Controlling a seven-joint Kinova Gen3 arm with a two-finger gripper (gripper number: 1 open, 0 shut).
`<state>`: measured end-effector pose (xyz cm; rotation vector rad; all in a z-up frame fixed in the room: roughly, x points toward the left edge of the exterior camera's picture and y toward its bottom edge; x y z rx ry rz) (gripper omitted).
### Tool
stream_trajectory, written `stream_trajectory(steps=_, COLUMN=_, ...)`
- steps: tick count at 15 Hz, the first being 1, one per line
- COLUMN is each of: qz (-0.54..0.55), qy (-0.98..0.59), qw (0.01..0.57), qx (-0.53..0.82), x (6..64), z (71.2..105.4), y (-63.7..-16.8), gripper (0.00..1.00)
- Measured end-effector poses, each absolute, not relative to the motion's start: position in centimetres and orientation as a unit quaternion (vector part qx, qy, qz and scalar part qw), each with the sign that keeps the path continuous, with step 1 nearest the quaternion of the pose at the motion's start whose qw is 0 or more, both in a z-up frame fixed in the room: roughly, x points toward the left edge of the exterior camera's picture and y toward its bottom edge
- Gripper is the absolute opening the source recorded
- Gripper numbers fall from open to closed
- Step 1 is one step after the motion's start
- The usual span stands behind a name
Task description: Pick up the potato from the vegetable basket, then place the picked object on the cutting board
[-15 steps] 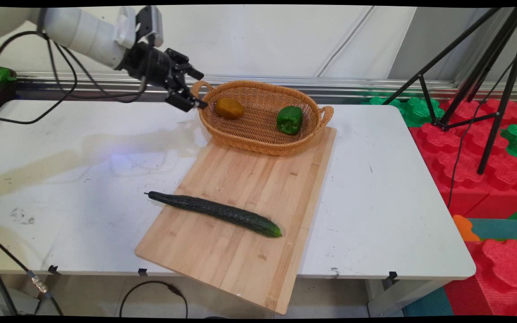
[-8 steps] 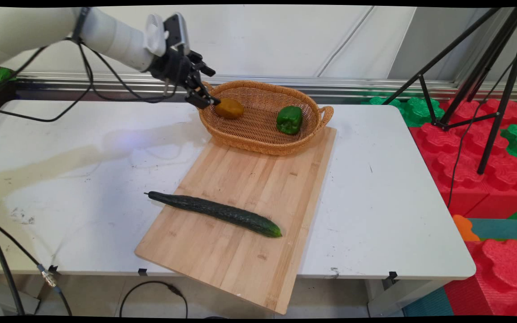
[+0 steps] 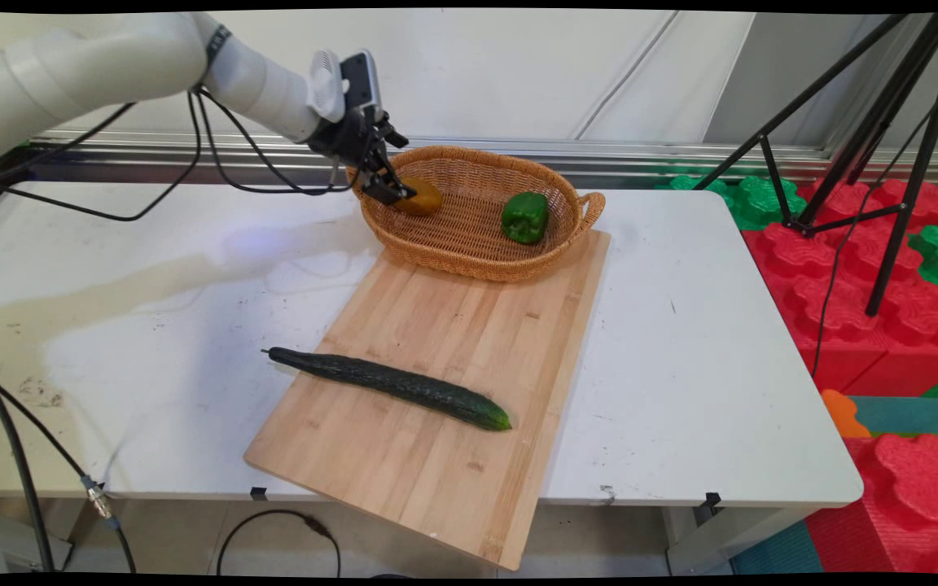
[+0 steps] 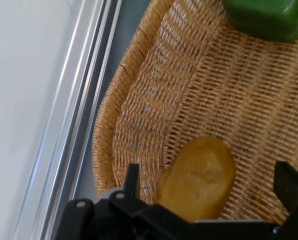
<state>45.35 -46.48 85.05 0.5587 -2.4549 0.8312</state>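
My black gripper (image 3: 392, 189) reaches into the left end of a wicker basket (image 3: 469, 259) at the back of the table. It is open. In the hand view the two fingers (image 4: 132, 176) stand on either side of a yellow-brown potato (image 4: 201, 172), which lies on the basket's woven floor (image 4: 154, 100). The potato (image 3: 423, 198) shows just right of the fingertips in the main view. A green bell pepper (image 3: 525, 216) rests at the basket's right end and appears at the top right of the hand view (image 4: 264, 17).
A wooden cutting board (image 3: 444, 325) runs from the basket to the table's front edge, with a long dark cucumber (image 3: 392, 387) lying across it. Black cables (image 3: 159, 175) hang from the arm at the left. A black tripod (image 3: 868, 163) and red and green foam blocks (image 3: 860, 301) stand right of the table.
The gripper has moved right and downward, from outside the basket's left handle to over its rim, around the potato. Its wrist has turned more downward. Nothing on the table has shifted.
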Motion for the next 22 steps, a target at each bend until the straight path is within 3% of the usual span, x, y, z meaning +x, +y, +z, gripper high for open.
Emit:
stream_trajectory(steps=17, qz=0.287, qy=-0.922, qw=0.195, qx=0.173, x=42.2, z=79.2, y=-52.0, gripper=1.0)
stream_trajectory(steps=18, qz=0.287, qy=-0.922, qw=0.195, qx=0.171, x=42.1, z=79.1, y=-52.1, gripper=0.0)
stream_trajectory(steps=22, qz=0.287, qy=-0.924, qw=0.194, qx=0.162, x=41.8, z=79.0, y=-52.6, gripper=0.0)
